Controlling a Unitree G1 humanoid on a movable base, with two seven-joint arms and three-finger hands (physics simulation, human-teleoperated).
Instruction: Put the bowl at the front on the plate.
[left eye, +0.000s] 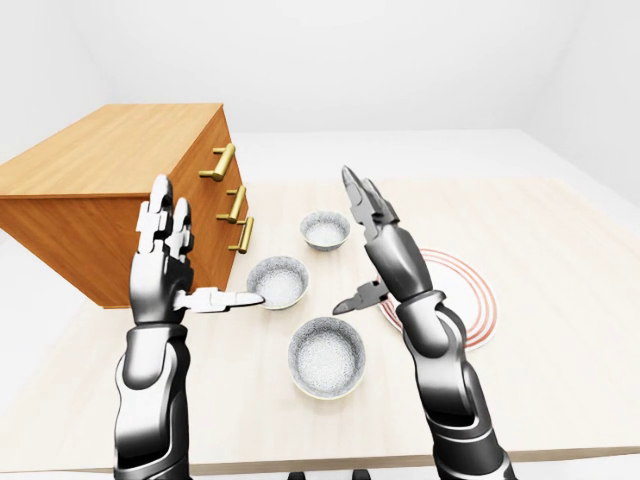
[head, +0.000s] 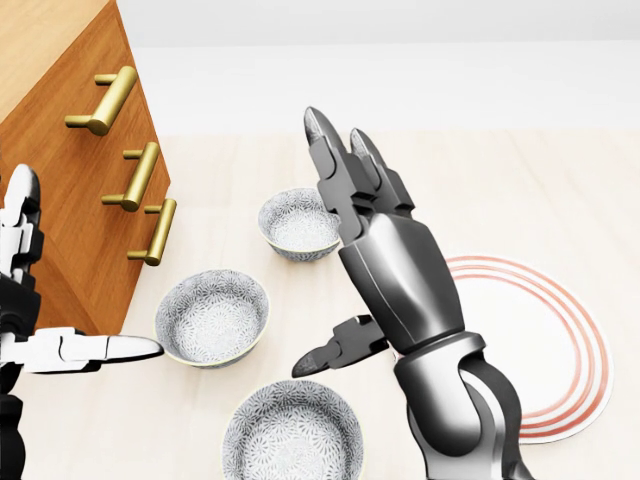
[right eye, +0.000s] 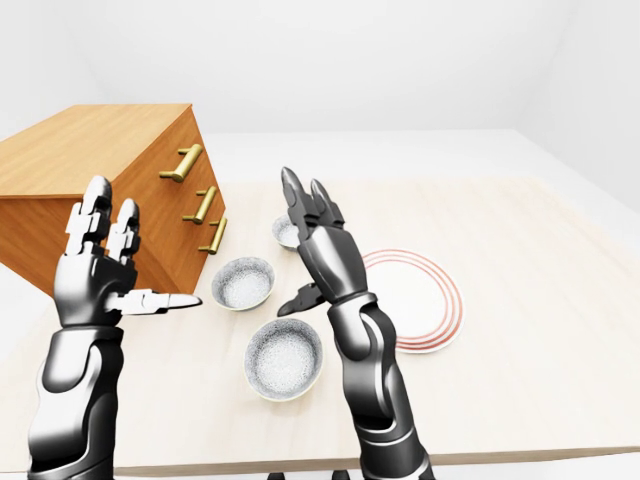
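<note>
On the desk (left eye: 560, 330) three bowls stand in a loose column: the nearest bowl (left eye: 327, 357) lowest in the left-eye view, the middle bowl (left eye: 277, 281) above it to the left, the far bowl (left eye: 325, 229) highest. The plate (left eye: 470, 300) lies right of them, apart. The drawer cabinet (left eye: 120, 200) stands at the left, just beside the middle bowl

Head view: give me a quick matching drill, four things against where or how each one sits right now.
Things:
1. plate
2. dresser
3. right hand
4. nearest bowl

Places or states:
A. bottom edge, empty
B. open, raised mid-picture
C. right side, red rings
D. top left, brass handles

Pairs: 1-C, 2-D, 3-B, 4-A
</note>
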